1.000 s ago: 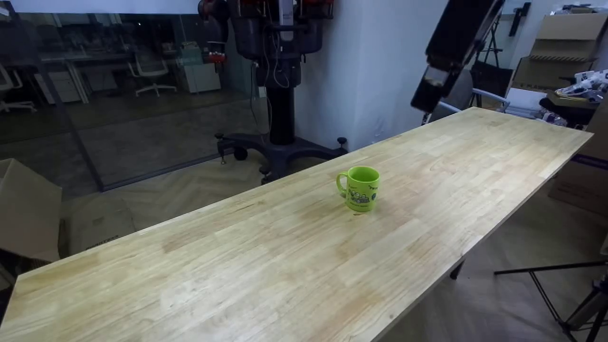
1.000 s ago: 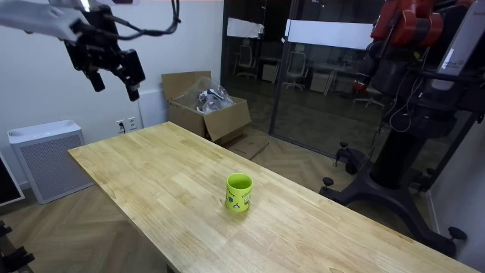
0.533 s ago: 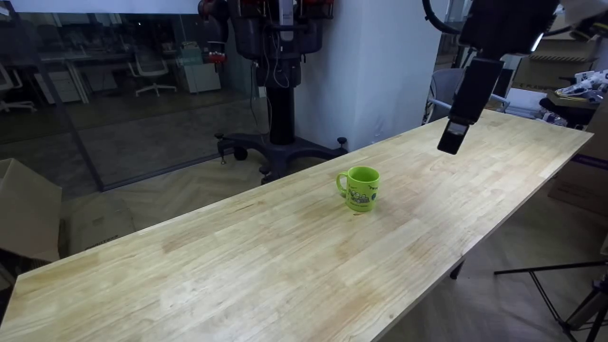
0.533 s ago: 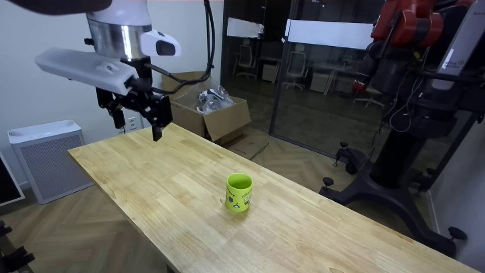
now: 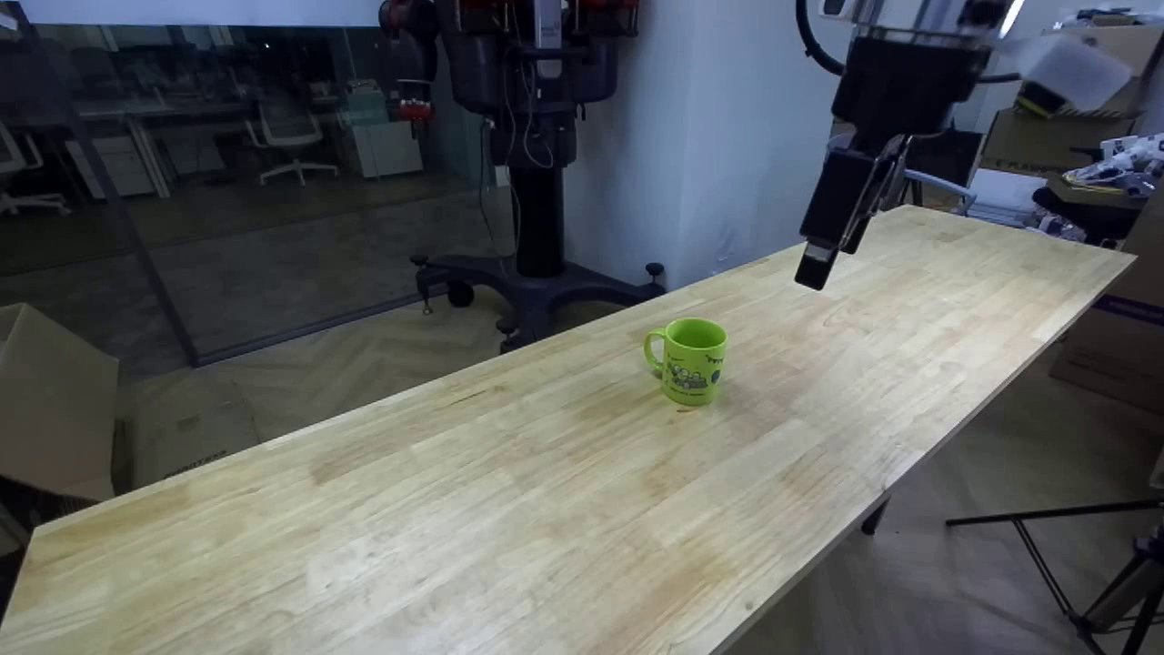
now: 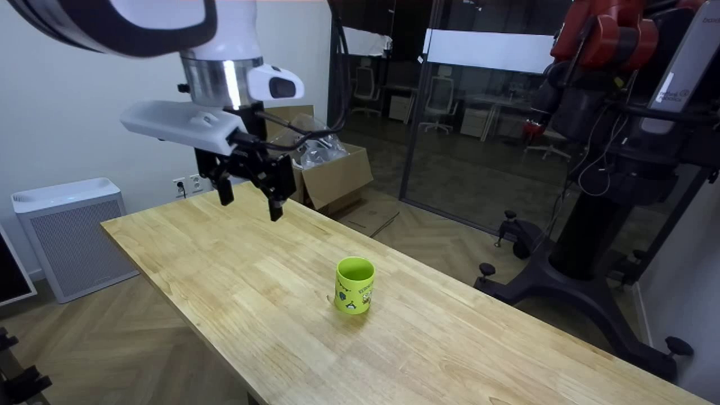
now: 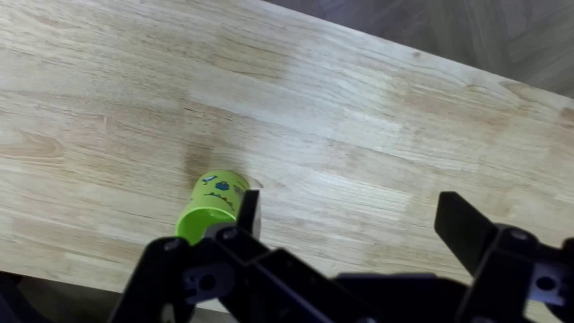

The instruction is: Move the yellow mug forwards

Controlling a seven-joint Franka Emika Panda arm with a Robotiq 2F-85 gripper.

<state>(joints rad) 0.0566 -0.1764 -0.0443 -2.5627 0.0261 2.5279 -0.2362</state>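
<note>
A: What's all this stuff made of, biggest first?

B: Biggest is the table [image 5: 455, 509], a long rectangle of pale wood, planks pieced together with streaky grain. Then the robot arm [image 6: 233, 39], rounded white shell with a shiny metal ring [image 6: 211, 83]. In an exterior view there's also an unfolded-top cardboard box [image 6: 340, 174] with crinkly clear plastic [image 6: 326, 154] in it. After that the mug [image 5: 693, 368], a lime-yellow straight-sided cylinder with a loop handle [image 5: 648, 350] and tiny cartoon prints [image 5: 688, 376].

A: ok cool, so where's the mug compared to the gripper [image 6: 251, 207]?

B: It's standing upright on the table, lower than the gripper and apart from it in both exterior views. On the wrist view it's over toward the left, outside the gap, partly hidden behind the finger [image 7: 248, 213] on that side.

A: And how wide are the jaws?

B: Pretty wide tbh, spread with a big gap. Plain table shows between the black fingertips [image 7: 459, 224], and they hang in the air, off both the table and the mug. Can't tell if that's as far as they go.
</note>
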